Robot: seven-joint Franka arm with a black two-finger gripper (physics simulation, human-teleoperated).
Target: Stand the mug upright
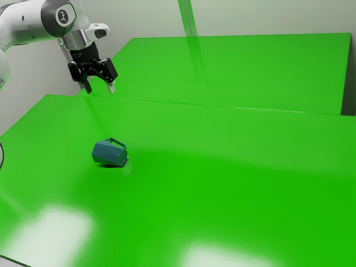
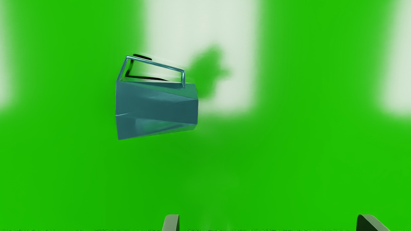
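My gripper (image 1: 100,90) hangs well above the green surface in the exterior view, higher than the mug. A faceted teal-blue mug (image 1: 109,153) lies on its side there, its handle turned upward and its body slightly tilted. In the wrist view the gripper (image 2: 268,223) is open, with a wide gap and nothing between its fingertips. The mug (image 2: 157,106) shows there in full, off to one side of the fingers and apart from them, with its angular handle along one edge. The inside of the mug is hidden.
The green tabletop (image 1: 222,183) spreads around the mug, with pale reflections on it. Behind it is another green panel (image 1: 239,72) against a pale wall (image 1: 267,16).
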